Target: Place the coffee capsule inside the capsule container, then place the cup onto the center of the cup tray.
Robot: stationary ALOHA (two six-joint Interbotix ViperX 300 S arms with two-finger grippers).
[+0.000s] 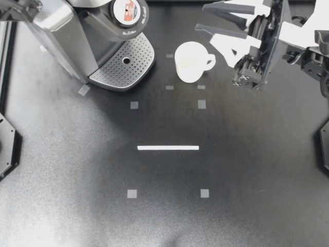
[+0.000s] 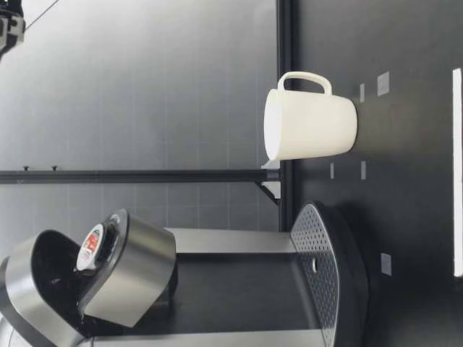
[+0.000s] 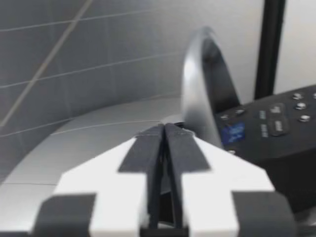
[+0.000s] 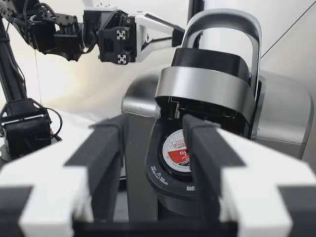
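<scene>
Jaws of my right gripper (image 1: 200,18) stood wide apart and held nothing, just beside the cup (image 1: 189,62). My left gripper (image 3: 165,143) had its fingers pressed together on nothing, close against the lid (image 3: 202,89). The cup stood upright on the table, handle toward my right arm, near the tray (image 1: 126,64) but not on it. Beyond, the capsule (image 1: 126,10) sat label-up in the holder (image 4: 158,173) under the open lid. So the first step looked done and closing the lid was in hand. The next move called for my left gripper to push the lid shut, and then for my right gripper to drop to the cup, close on its rim or handle, lift it over the tray's lip and set it down centred beneath the holder.
</scene>
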